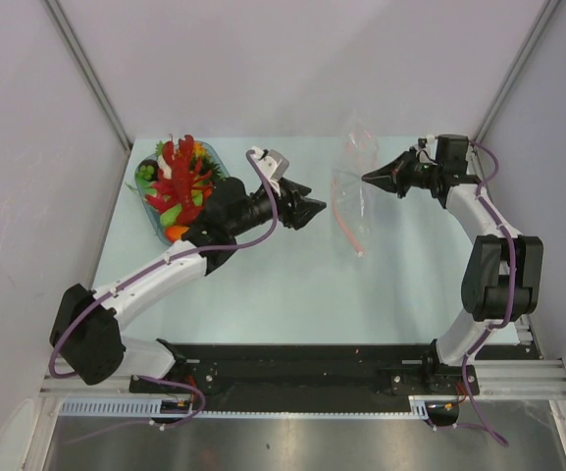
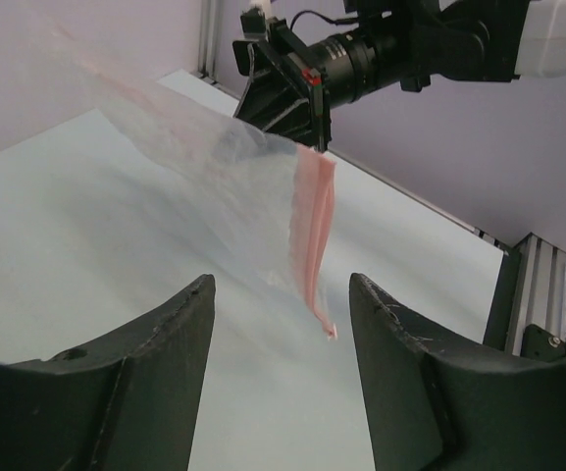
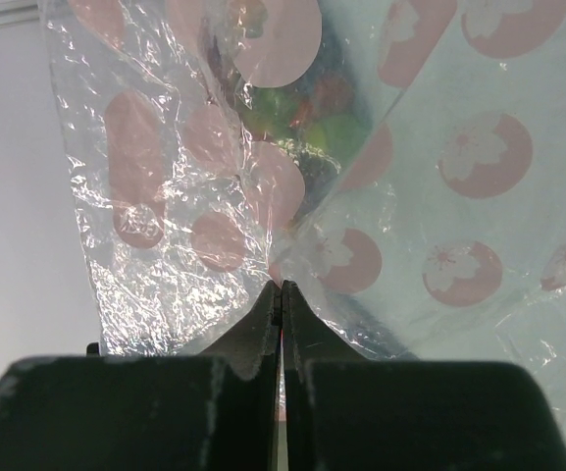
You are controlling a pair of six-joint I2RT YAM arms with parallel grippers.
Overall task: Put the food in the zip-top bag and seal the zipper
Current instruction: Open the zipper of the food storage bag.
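Note:
The clear zip-top bag [image 1: 351, 191] with pink marks hangs lifted off the table at centre right. My right gripper [image 1: 365, 178] is shut on the bag's edge; in the right wrist view [image 3: 282, 287] the closed jaws pinch the film [image 3: 214, 177]. The pink zipper [image 2: 314, 231] hangs down from that grip, its end well above the table [image 1: 359, 252]. My left gripper [image 1: 320, 208] is open and empty, left of the bag, its fingers [image 2: 180, 324] either side of the zipper's lower end in view. The food [image 1: 180, 182] is piled in a tray at the back left.
The blue-green see-through tray [image 1: 153, 214] holding the food stands at the table's back left, beside my left arm. Grey walls close in the table on both sides and at the back.

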